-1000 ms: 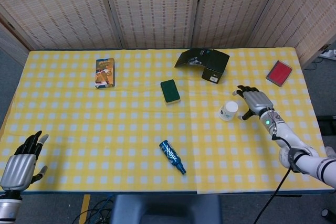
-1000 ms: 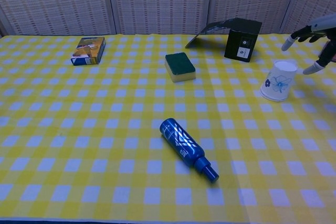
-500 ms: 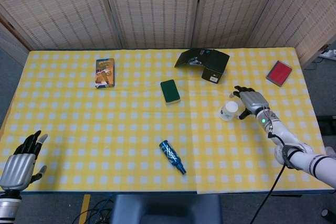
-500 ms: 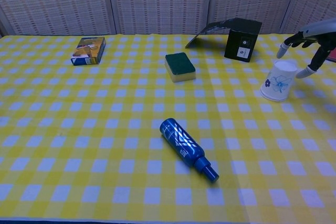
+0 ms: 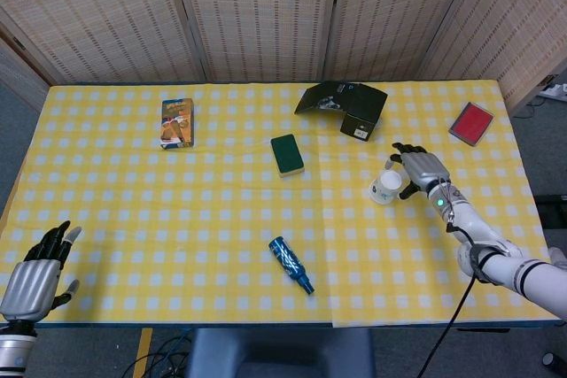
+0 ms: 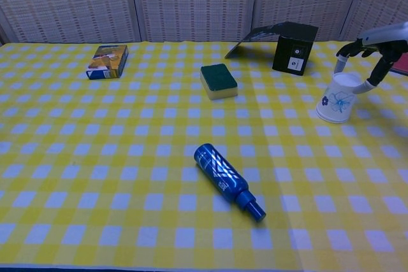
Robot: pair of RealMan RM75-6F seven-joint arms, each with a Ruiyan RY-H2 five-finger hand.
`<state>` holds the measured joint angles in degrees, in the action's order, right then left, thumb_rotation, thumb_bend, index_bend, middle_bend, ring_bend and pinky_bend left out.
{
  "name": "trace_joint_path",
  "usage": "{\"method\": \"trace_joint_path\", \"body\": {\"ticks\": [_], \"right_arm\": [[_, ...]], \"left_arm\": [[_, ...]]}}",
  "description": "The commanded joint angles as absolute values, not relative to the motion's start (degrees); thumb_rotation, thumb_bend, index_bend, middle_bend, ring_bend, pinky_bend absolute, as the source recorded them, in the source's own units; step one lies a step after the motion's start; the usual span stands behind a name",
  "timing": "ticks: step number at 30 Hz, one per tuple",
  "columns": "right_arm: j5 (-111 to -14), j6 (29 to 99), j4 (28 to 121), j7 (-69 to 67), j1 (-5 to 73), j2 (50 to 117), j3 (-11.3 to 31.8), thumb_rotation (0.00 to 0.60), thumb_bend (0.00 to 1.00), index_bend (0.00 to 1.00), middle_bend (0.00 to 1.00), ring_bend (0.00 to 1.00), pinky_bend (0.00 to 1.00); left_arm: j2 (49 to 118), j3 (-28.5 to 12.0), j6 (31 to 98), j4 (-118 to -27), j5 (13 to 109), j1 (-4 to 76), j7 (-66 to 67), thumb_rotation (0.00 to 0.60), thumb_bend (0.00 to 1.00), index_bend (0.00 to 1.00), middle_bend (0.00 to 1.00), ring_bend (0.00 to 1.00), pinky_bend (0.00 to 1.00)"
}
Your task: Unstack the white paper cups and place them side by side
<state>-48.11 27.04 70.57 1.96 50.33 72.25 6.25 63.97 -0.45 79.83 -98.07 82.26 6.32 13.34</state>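
My right hand (image 5: 416,170) hovers over the cups (image 5: 385,188), fingers spread and holding nothing, with fingertips (image 6: 340,64) bracketing the top at about 12 and 3 o'clock. The stack stands upside down near the table's (image 5: 221,219) right side, at 5 o'clock from the black box (image 5: 359,112). I'd settle lower and close evenly on the top cup alone, since a lopsided squeeze could tip the light stack. My left hand (image 5: 35,272) waits open at the near-left corner; I'd bring it over to pin the bottom cup.
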Motion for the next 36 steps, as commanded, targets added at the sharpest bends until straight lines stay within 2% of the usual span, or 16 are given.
{"method": "trace_joint_path", "body": {"ticks": [1,19,36], "right_arm": [[-48.02,27.08,70.44,1.88,50.38,72.35,6.20,0.600,0.23,0.31,0.00,0.00,0.00],[-47.50,29.73,72.58,2.68,50.34,71.28,6.21,0.600,0.27,0.38,0.03,0.00,0.00],[-48.76,36.63,87.71,2.62,47.47,60.17,8.27,0.600,0.27,0.38,0.03,0.00,0.00]], "left_arm": [[63.97,-0.46,80.04,-98.11,82.28,6.24,13.44,0.600,0.32,0.04,0.00,0.00,0.23],[63.95,-0.26,79.96,-98.03,82.57,6.33,13.07,0.600,0.32,0.04,0.00,0.00,0.23],[64.95,0.55,79.68,-98.49,83.90,6.61,14.90,0.600,0.32,0.03,0.00,0.00,0.23]]}}
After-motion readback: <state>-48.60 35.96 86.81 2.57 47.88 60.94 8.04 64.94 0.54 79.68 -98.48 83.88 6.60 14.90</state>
